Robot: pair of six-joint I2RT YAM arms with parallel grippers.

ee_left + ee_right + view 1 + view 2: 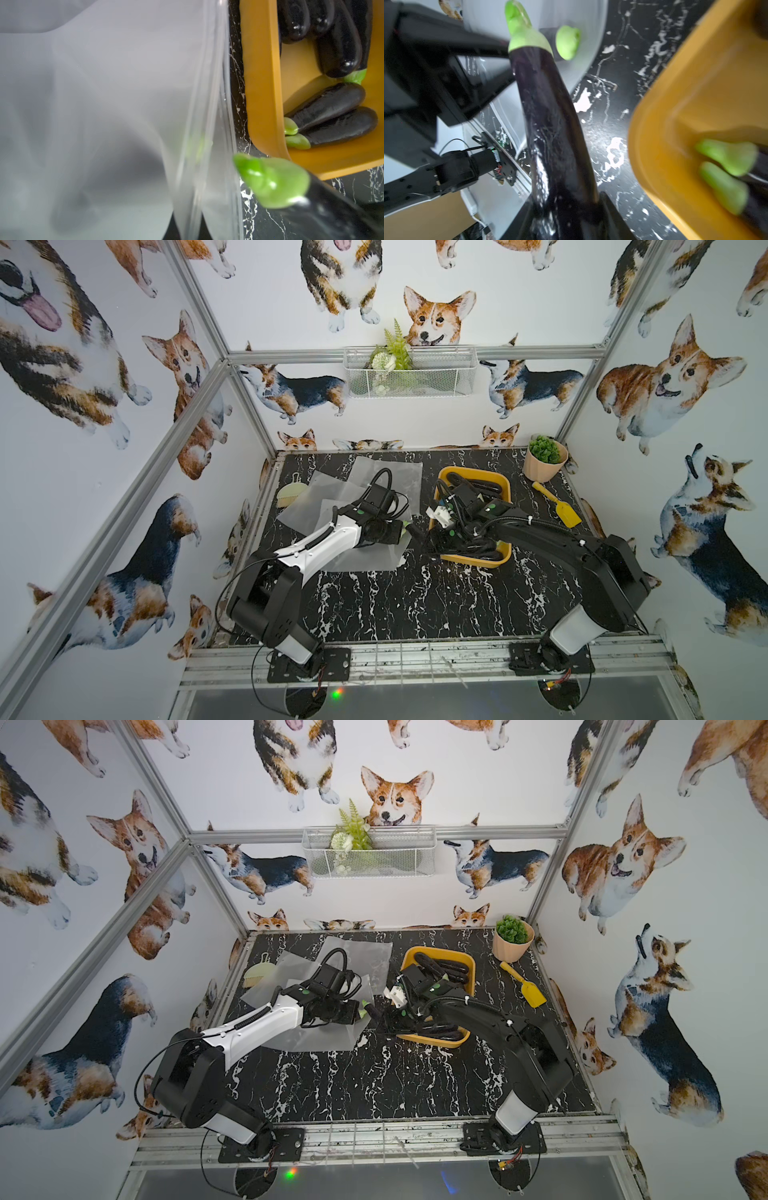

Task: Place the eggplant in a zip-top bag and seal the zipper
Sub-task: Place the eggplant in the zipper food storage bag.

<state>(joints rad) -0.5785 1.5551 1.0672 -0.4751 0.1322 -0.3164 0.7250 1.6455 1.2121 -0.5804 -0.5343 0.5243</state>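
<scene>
My left gripper [400, 531] [188, 228] is shut on the open edge of a translucent zip-top bag [365, 558] [124, 104], which lies on the black marble table left of centre. My right gripper [435, 540] [564, 214] is shut on the thick end of a long dark purple eggplant [550, 114] [379, 1014]. The eggplant's green stem [274, 182] points at the bag's mouth and is just outside it. The held eggplant hangs over the gap between the bag and the yellow tray [505, 560] [685, 104].
Several more eggplants [332, 116] lie in the yellow tray. More bags [386, 472] are spread at the back left, beside a brush [289, 493]. A potted plant [544, 460] and a yellow scoop [559, 506] sit at the back right. A wire basket [409, 373] hangs on the back wall.
</scene>
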